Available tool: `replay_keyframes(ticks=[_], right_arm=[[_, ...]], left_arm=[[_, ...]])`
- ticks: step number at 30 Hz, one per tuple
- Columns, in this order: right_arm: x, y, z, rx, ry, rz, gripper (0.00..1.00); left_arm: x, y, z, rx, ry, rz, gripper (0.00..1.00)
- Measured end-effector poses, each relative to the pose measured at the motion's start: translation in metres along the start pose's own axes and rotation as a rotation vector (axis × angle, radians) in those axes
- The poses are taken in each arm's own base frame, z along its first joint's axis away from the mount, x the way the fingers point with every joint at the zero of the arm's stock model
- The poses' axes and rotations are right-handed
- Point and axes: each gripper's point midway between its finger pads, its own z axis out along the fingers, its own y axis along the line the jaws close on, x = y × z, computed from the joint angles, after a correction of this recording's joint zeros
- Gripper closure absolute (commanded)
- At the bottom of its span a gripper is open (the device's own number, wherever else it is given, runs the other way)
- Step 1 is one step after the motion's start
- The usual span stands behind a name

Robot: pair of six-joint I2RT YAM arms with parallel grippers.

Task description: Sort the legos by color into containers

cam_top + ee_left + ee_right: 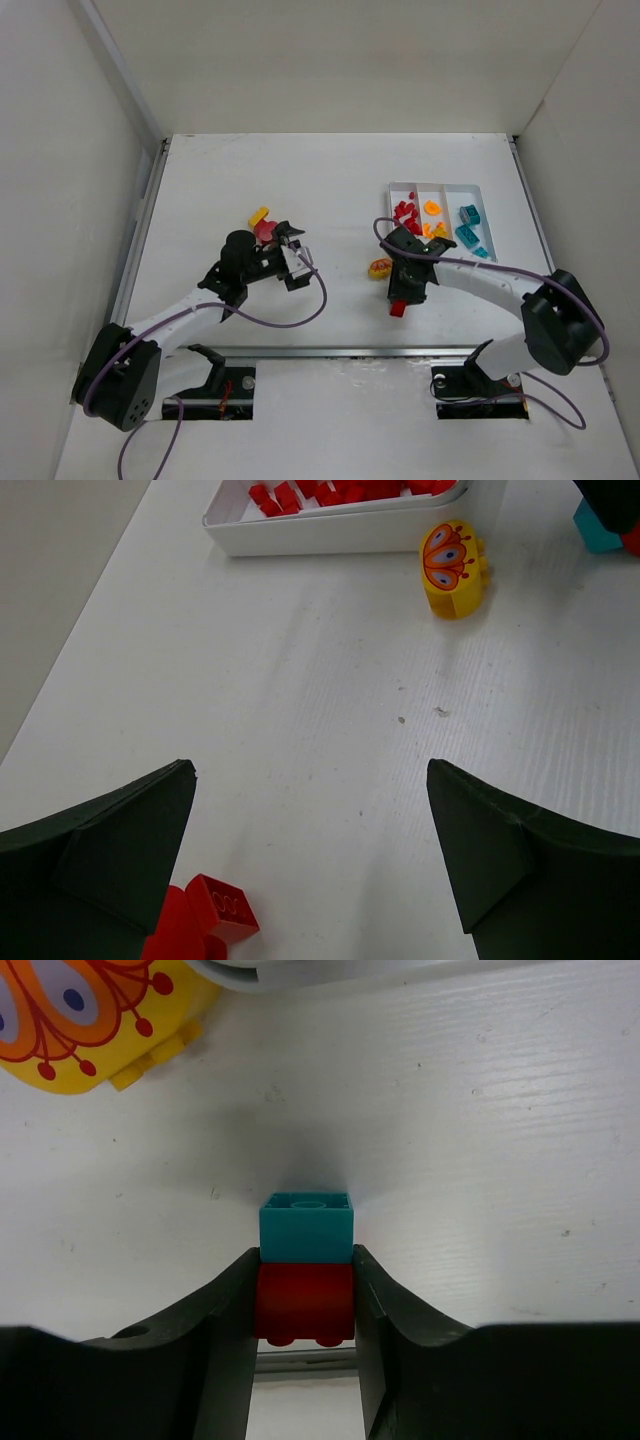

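Lego stack [305, 1225], cyan joined to red, sat on the table [330, 180] near the tray [440, 183]. Your right gripper [305, 1265] pinched its red half, probably to split the colours. Your left gripper [310, 770] hung wide open over loose red legos [205, 920]. The compartments [443, 196] held red, orange and cyan, left to right.

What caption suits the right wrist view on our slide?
Black fingers clamp a red plastic brick joined to a teal plastic brick, near a yellow patterned block.
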Motion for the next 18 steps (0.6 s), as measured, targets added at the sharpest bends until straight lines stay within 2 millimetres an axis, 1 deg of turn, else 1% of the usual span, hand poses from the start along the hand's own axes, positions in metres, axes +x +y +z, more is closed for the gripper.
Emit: replay_keyframes(ticks=[1, 4, 5, 7, 9, 11, 12, 13, 14, 15, 17, 18], right_arm=[[0.000, 0.000, -0.001, -0.004, 0.002, -0.006, 1.00], [-0.002, 0.003, -0.009, -0.040, -0.009, -0.047, 1.00], [-0.005, 0.006, -0.015, -0.064, -0.025, -0.072, 1.00], [-0.021, 0.016, -0.035, -0.126, -0.093, -0.119, 1.00], [-0.050, 0.030, -0.067, -0.204, -0.219, -0.159, 1.00], [-0.088, 0.041, -0.103, -0.268, -0.397, -0.166, 1.00], [-0.108, 0.043, -0.121, -0.290, -0.485, -0.154, 1.00], [-0.128, 0.041, -0.134, -0.297, -0.565, -0.136, 1.00], [-0.145, 0.036, -0.143, -0.296, -0.624, -0.116, 1.00], [-0.164, 0.030, -0.147, -0.286, -0.673, -0.092, 1.00], [-0.201, 0.012, -0.144, -0.237, -0.730, -0.058, 1.00], [-0.217, 0.004, -0.137, -0.208, -0.735, -0.046, 1.00]], left_arm=[[0.000, 0.000, 0.000, -0.001, 0.000, 0.000, 0.00], [0.000, 0.001, 0.000, -0.006, -0.002, 0.003, 0.00], [0.000, 0.001, 0.000, -0.008, -0.002, 0.003, 0.00], [0.000, 0.002, 0.000, -0.014, -0.003, 0.005, 0.00], [0.000, 0.004, -0.001, -0.029, -0.006, 0.004, 0.00], [-0.001, 0.008, -0.001, -0.053, -0.007, -0.006, 0.00], [-0.001, 0.010, -0.001, -0.067, -0.009, -0.014, 0.00], [-0.002, 0.014, -0.002, -0.090, -0.010, -0.026, 0.00], [-0.002, 0.017, -0.002, -0.110, -0.009, -0.040, 0.00], [-0.002, 0.019, -0.003, -0.127, -0.009, -0.053, 0.00], [-0.001, 0.026, -0.004, -0.173, -0.001, -0.083, 0.00], [0.000, 0.029, -0.005, -0.191, 0.001, -0.098, 0.00]])
